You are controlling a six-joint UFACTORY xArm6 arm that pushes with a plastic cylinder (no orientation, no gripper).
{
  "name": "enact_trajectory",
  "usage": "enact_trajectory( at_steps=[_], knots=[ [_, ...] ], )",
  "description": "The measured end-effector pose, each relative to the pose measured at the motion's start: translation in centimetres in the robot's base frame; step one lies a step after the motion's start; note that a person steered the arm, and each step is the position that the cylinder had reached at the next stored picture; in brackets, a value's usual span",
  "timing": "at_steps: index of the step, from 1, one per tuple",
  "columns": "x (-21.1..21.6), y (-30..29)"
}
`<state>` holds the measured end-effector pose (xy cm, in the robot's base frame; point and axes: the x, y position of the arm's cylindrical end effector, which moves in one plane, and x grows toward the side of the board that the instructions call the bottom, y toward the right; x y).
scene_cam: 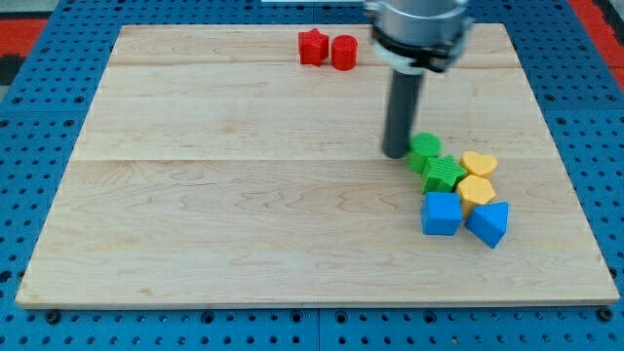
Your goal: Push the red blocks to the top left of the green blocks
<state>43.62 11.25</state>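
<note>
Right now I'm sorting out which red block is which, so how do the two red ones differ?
The red star block has a pointed, star-like outline; the red cylinder block looks round. The star lies toward the view's left, the cylinder on its right, farther from the board's top edge. They share colour and similar size, sit side by side, apparently touching, and both lie well up-left of my tip, which is beside the green blocks.

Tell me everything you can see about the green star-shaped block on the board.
The green star block is a small, matte, solid-looking piece with ridged points, lying flat on the wooden board at the view's right. It touches the other green block above-left of it and sits against the yellow blocks to its right, with the blue cube just below. My tip stands up and left of it, beside the other green block.
</note>
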Motion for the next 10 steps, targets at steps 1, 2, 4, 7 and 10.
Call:
enact_trajectory(
  at_steps=[1,2,4,7,10],
  knots=[
    [-2.0,-2.4],
    [-5.1,-11.0],
    [-21.0,-15.3],
    [-20.2,-4.9],
    [-22.8,-3.1]
  ],
)
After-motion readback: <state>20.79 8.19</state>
